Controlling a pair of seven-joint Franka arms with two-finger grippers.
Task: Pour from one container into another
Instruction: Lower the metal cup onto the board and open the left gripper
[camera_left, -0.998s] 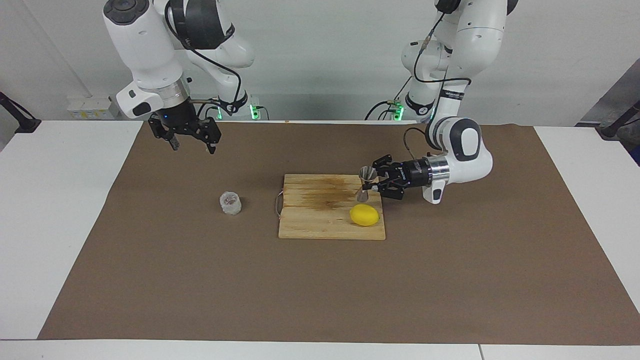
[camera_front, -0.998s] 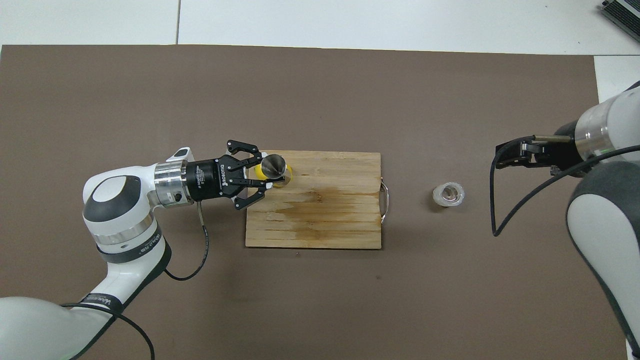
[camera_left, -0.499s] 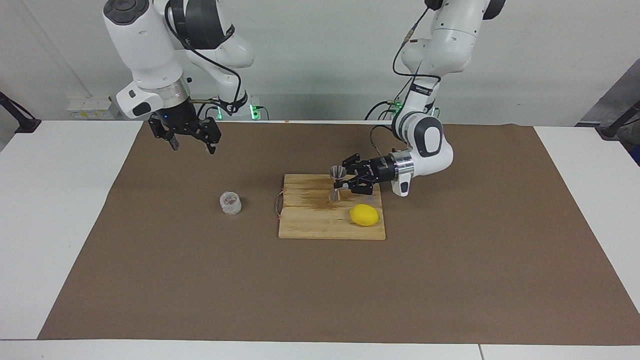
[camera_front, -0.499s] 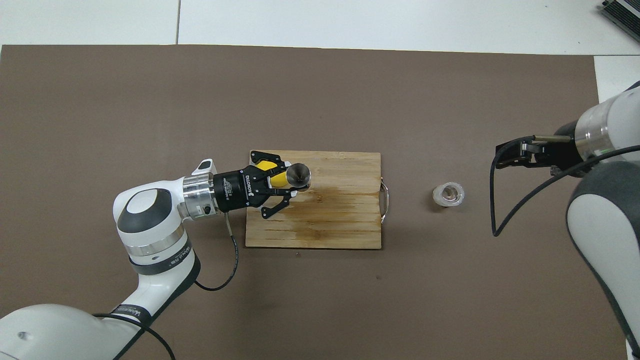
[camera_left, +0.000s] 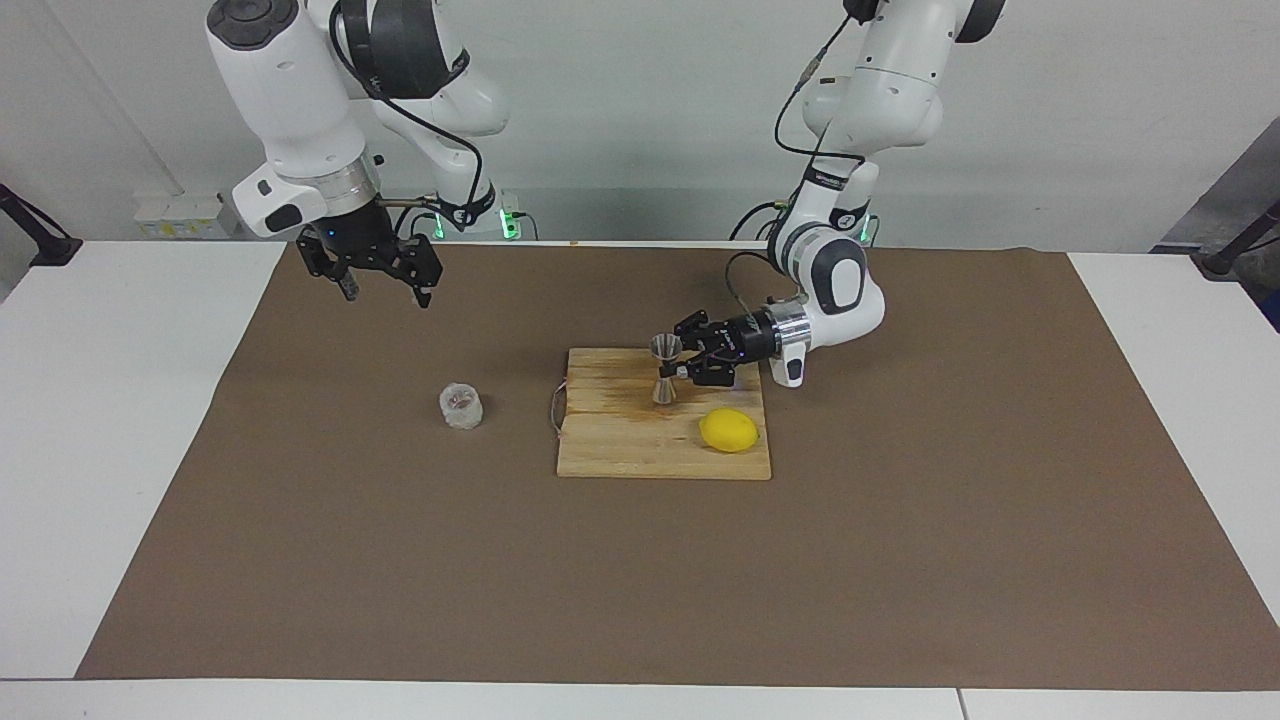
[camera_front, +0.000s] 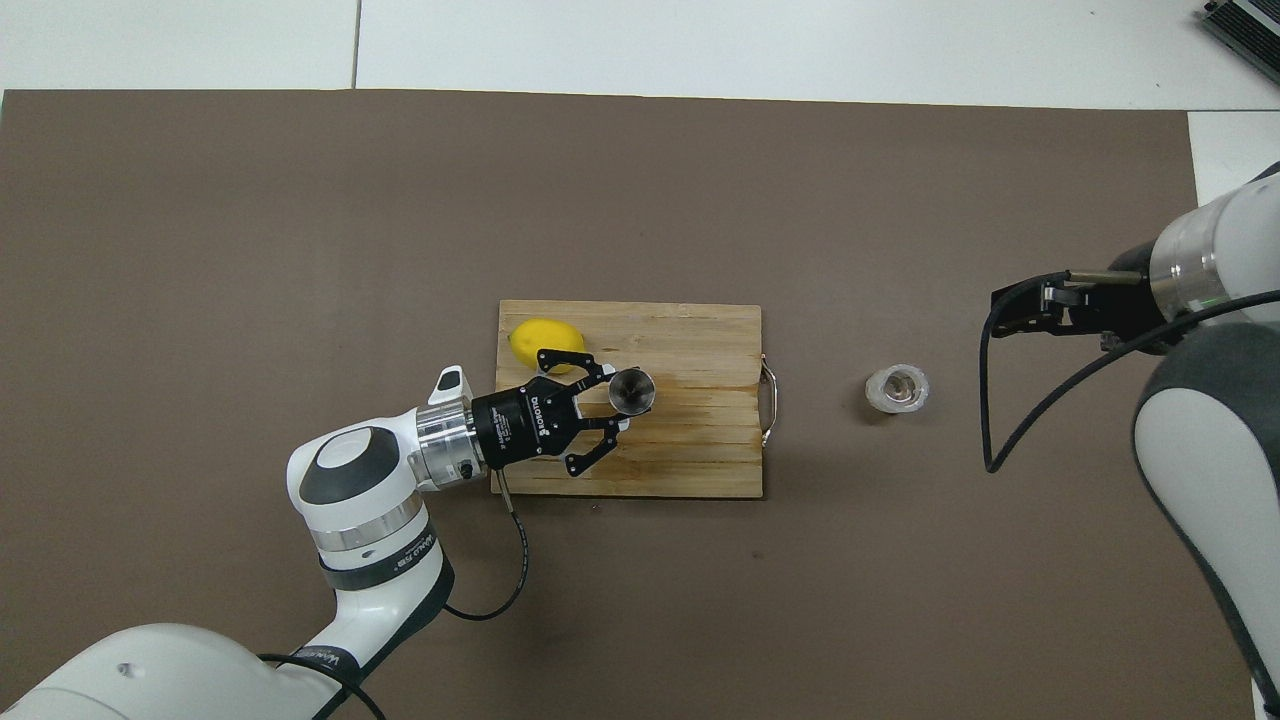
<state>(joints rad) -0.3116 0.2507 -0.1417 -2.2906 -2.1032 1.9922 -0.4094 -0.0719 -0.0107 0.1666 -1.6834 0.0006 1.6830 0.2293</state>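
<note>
Brown paper covers a white table where two robot arms work at a pouring job that, by the look of things, has barely begun. The right claw hangs in the air with its fingers spread wide and nothing between them, over bare paper toward its own arm's end of the table; that arm waits. Well apart from it and a little nearer the robots, the small clear glass cup stands upright on the paper, untouched, something brownish showing inside it in the overhead view.

Toward the middle of the table, the left claw reaches in level and low over a wooden cutting board, its fingers clamped on the narrow waist of a silvery metal jigger. The jigger is upright, open mouth up, its foot at or just above the stained wood; which of the two cannot be told. A yellow lemon lies on the board just beside the left claw, farther from the robots than the claw's fingers.

Judging from this, the receiving vessel is in hand. Everything else remains: the cup must be picked up, brought over the jigger and tipped. Nothing has been poured.
</note>
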